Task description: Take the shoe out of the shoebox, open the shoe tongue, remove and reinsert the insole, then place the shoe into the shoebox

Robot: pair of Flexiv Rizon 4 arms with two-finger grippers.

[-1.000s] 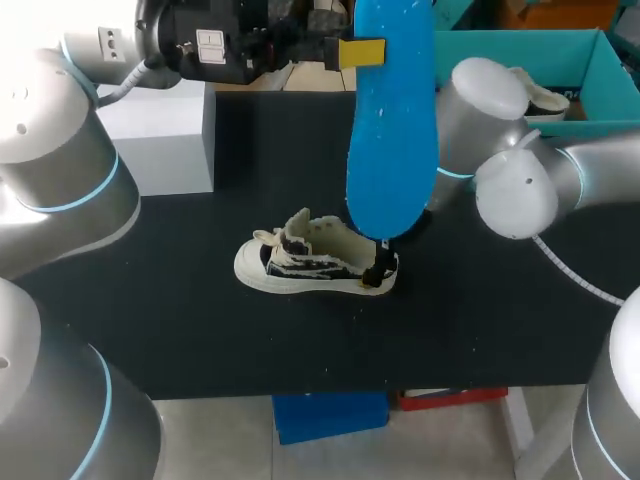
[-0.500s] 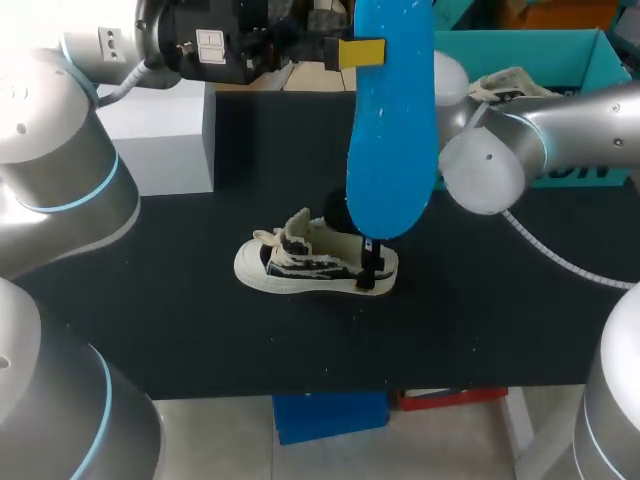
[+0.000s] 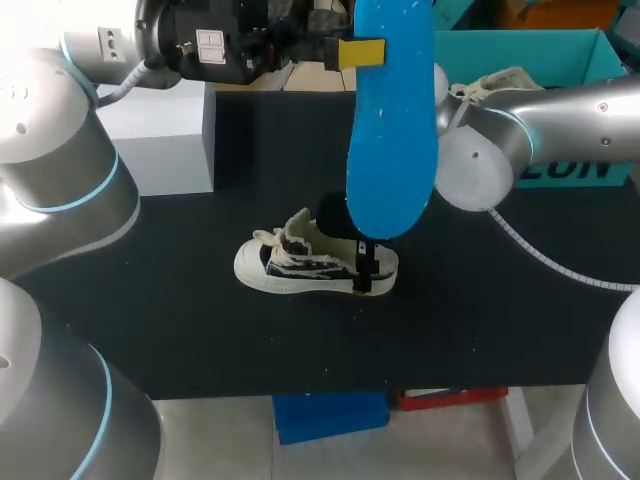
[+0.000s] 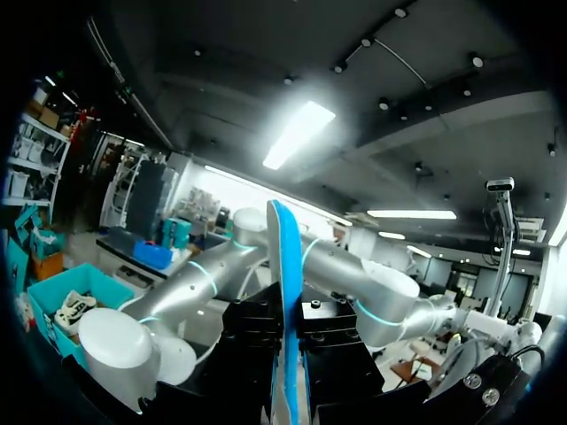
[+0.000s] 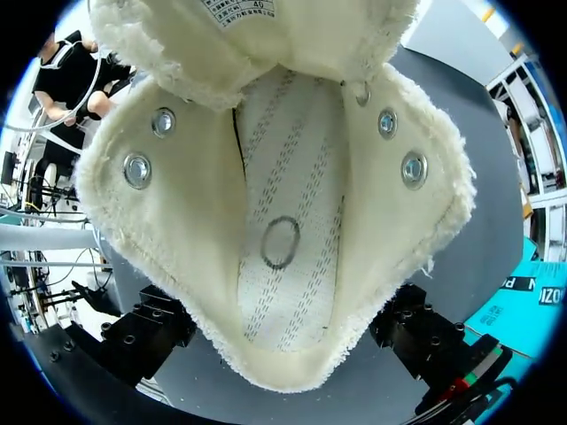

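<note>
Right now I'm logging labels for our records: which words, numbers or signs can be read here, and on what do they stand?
Shoebox wall: white letters, partly hidden by the right arm, not readable whole.
Tag on the shoe tongue: small print, cut off, not readable.
White stickers on the left arm: too small to read.
Insole in the left pincer: no print seen.

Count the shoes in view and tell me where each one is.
2. One shoe stands mid-table; the other shoe lies in the teal shoebox at the far right. My right arm covers part of that box, so more could be hidden.
</note>
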